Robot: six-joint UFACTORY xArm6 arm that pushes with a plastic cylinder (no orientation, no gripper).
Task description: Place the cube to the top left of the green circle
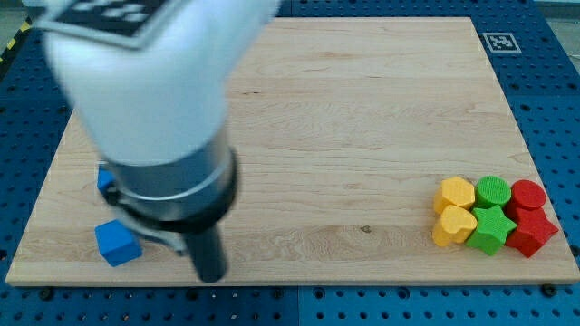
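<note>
A blue cube point(118, 242) lies near the board's bottom left corner. A second blue block point(106, 179) shows just above it, mostly hidden behind the arm. The green circle point(493, 191) sits in a cluster at the bottom right, far from the cube. My tip point(210, 276) is at the bottom edge of the board, to the right of the blue cube and not touching it. The arm's large white and dark body point(154, 100) covers the upper left of the view.
The cluster at the right holds a yellow hexagon point(454, 194), a yellow heart point(452, 226), a green star point(490, 230), a red circle point(528, 195) and a red star point(532, 231). A marker tag point(499, 42) lies beyond the wooden board's point(362, 118) top right corner.
</note>
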